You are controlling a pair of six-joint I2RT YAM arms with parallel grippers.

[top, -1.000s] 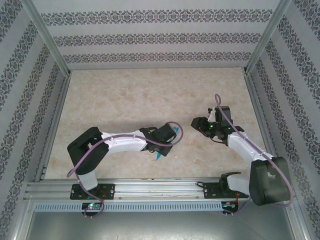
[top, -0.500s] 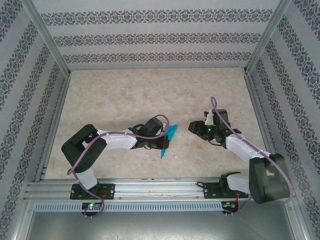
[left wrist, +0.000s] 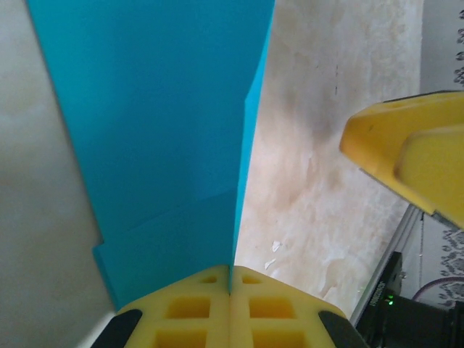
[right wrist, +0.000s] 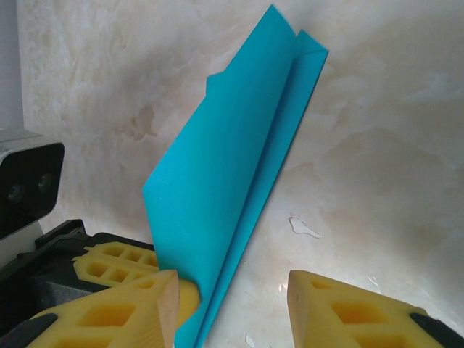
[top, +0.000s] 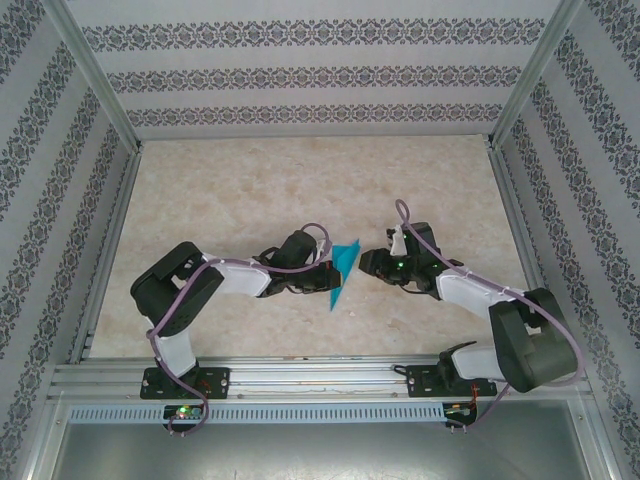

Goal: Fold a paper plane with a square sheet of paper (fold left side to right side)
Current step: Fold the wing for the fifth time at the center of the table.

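The teal-blue sheet of paper (top: 342, 268) is folded into a narrow pointed shape with a centre crease. It stands on edge at the table's middle. My left gripper (top: 325, 276) is shut on its folded edge; in the left wrist view the paper (left wrist: 167, 130) rises from between the closed yellow pads of that gripper (left wrist: 230, 272). My right gripper (top: 368, 262) faces it from the right, open. In the right wrist view the paper (right wrist: 232, 174) stands between the spread fingers of the right gripper (right wrist: 233, 290), close to the left finger (right wrist: 145, 304).
The marble-patterned table top (top: 260, 190) is bare behind the arms. Patterned walls with metal posts (top: 100, 90) enclose it on three sides. An aluminium rail (top: 300, 380) with the arm bases runs along the near edge.
The left gripper has carried the paper to the right and turned it up, so more of it shows. The right gripper has moved left, up to the paper.
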